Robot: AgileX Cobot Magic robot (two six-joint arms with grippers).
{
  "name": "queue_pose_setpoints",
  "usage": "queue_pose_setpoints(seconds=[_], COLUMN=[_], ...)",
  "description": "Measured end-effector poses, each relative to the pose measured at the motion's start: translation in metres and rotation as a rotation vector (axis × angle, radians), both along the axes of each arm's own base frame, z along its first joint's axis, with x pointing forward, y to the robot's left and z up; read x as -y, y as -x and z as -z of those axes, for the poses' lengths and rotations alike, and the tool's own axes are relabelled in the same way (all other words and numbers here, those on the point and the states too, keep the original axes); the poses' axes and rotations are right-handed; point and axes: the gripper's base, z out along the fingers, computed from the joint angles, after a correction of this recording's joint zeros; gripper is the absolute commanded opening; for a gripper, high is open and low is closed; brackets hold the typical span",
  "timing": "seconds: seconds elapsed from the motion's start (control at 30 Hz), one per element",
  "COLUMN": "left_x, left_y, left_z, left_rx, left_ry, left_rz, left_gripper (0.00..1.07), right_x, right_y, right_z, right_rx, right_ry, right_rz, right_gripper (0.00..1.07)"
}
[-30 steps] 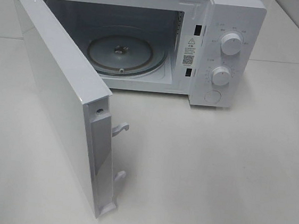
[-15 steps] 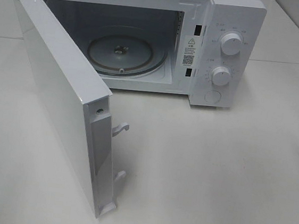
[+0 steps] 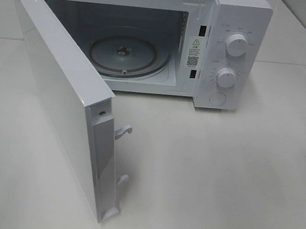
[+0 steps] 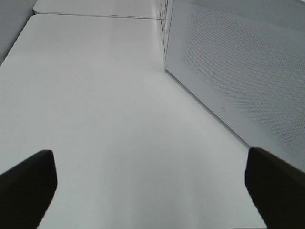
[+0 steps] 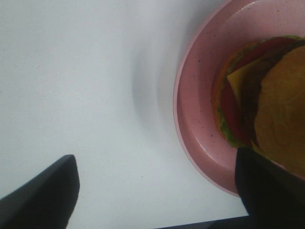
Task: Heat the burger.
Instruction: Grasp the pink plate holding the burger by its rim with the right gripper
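The burger [image 5: 279,105], with a golden-brown bun, dark patty, red and yellow layers, sits on a pink plate [image 5: 195,109] in the right wrist view. My right gripper [image 5: 155,157] hangs open above the table beside the plate; one finger overlaps the plate's rim and nothing is gripped. The left gripper [image 4: 150,160] is open over bare table, next to the microwave's swung-out door [image 4: 238,62]. The exterior high view shows neither gripper, burger nor plate.
A white microwave [image 3: 240,14] stands at the back of the white table [image 3: 217,176]. Its door [image 3: 53,76] is swung wide open toward the front left. The glass turntable [image 3: 129,54] inside carries nothing. Two knobs [image 3: 236,45] sit on the right panel.
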Motion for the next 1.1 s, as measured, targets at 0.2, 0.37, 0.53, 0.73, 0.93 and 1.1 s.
queue_pose_setpoints(seconds=[0.2,0.37,0.53,0.73,0.93,1.1], left_x=[0.000,0.000,0.000,0.000,0.000,0.000], left_y=[0.000,0.000,0.000,0.000,0.000,0.000], left_z=[0.000,0.000,0.000,0.000,0.000,0.000], left_rx=[0.000,0.000,0.000,0.000,0.000,0.000], left_ry=[0.000,0.000,0.000,0.000,0.000,0.000], left_rz=[0.000,0.000,0.000,0.000,0.000,0.000], left_gripper=[1.02,1.02,1.02,1.02,1.02,1.02], right_x=[0.009,0.014,0.013,0.013,0.015,0.021], right_y=[0.001,0.000,0.002,-0.003,-0.012,-0.015], right_z=[0.018,0.032,0.043,0.065,0.085,0.098], right_rx=[-0.009,0.009,0.018,0.001,-0.007,-0.018], right_ry=[-0.015,-0.023,-0.028,-0.037,-0.037,-0.038], right_rz=[0.040,0.055,0.049,0.039,0.027,0.041], right_gripper=[0.83,0.83,0.82,0.80,0.79,0.78])
